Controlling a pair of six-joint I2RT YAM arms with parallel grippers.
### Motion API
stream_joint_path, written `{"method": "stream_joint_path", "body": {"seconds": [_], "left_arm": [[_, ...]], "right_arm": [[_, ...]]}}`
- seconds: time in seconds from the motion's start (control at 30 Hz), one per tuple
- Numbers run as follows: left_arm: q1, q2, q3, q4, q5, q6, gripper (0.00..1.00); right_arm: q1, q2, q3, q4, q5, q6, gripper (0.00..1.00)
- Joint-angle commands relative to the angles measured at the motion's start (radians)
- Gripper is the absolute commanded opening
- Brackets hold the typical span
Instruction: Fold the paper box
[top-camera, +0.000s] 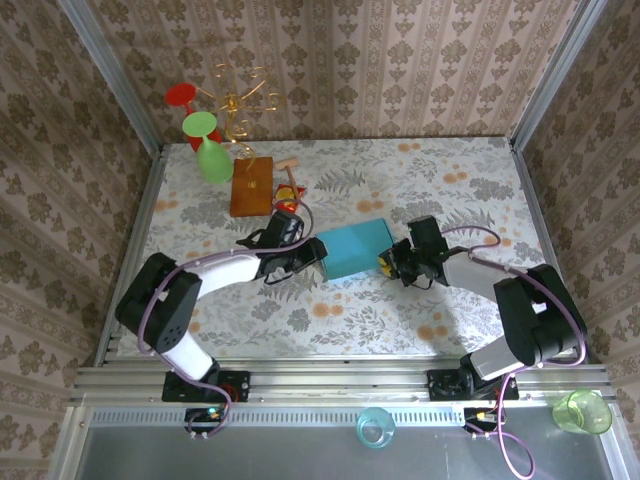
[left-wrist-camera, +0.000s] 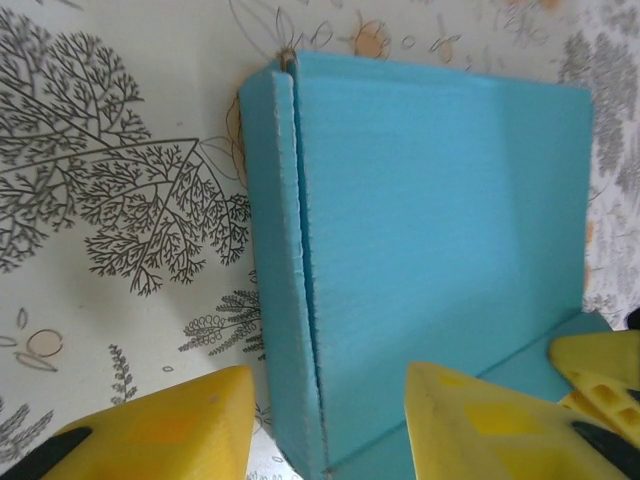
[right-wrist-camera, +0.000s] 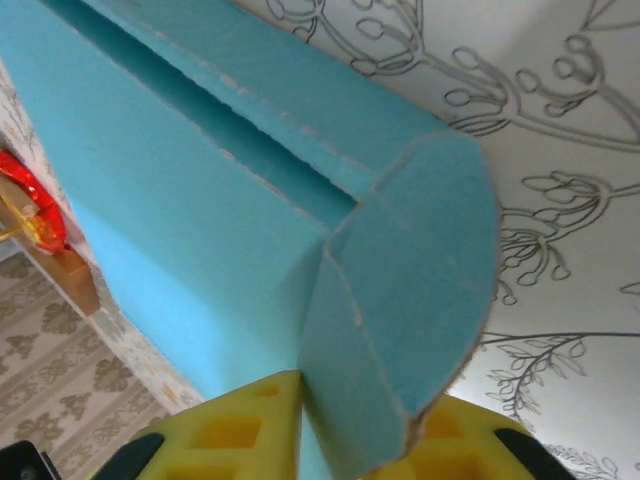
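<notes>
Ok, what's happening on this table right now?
Two robot arms are folding a light-blue paper box mid-table. The left gripper straddles the side wall nearest it, jaws apart. The right gripper has the rounded end flap pinched between its fingers. The box looks mostly formed.

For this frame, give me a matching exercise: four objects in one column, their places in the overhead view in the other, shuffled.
Things:
1. paper box
2. wooden board
3. green cup
4. clear bluish cup

Places:
A. right end of the grey ledge in front of the rail
B. middle of the table
C. on the grey ledge, roughly halfway along
D. far left part of the table

Pairs: 1-B, 2-D, 3-A, 4-C
</notes>
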Motion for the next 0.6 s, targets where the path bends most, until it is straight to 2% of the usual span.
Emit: {"method": "stream_joint_path", "body": {"seconds": [0.0, 0.07, 0.17, 0.27, 0.37, 0.43, 0.57], "left_arm": [[0.004, 0.046, 0.046, -0.019, 0.039, 0.038, 0.41], [0.001, 0.059, 0.060, -0.036, 0.032, 0.056, 0.39], [0.001, 0.078, 0.079, -0.049, 0.029, 0.079, 0.37], [0.001, 0.099, 0.098, -0.083, 0.035, 0.099, 0.36], [0.001, 0.104, 0.100, -0.102, 0.025, 0.112, 0.35], [0.001, 0.111, 0.100, -0.103, 0.026, 0.120, 0.34], [0.002, 0.133, 0.109, -0.112, 0.036, 0.135, 0.31]], "right_arm": [[-0.010, -0.014, 0.084, -0.199, 0.015, -0.098, 0.38], [-0.013, -0.045, 0.152, -0.328, 0.046, -0.170, 0.51], [-0.031, -0.089, 0.220, -0.453, 0.082, -0.254, 0.59], [-0.076, -0.134, 0.256, -0.497, 0.087, -0.338, 0.60], [-0.136, -0.112, 0.302, -0.542, 0.084, -0.475, 0.57], [-0.168, -0.055, 0.325, -0.518, 0.055, -0.586, 0.57], [-0.225, 0.118, 0.399, -0.509, -0.095, -0.762, 0.54]]}}
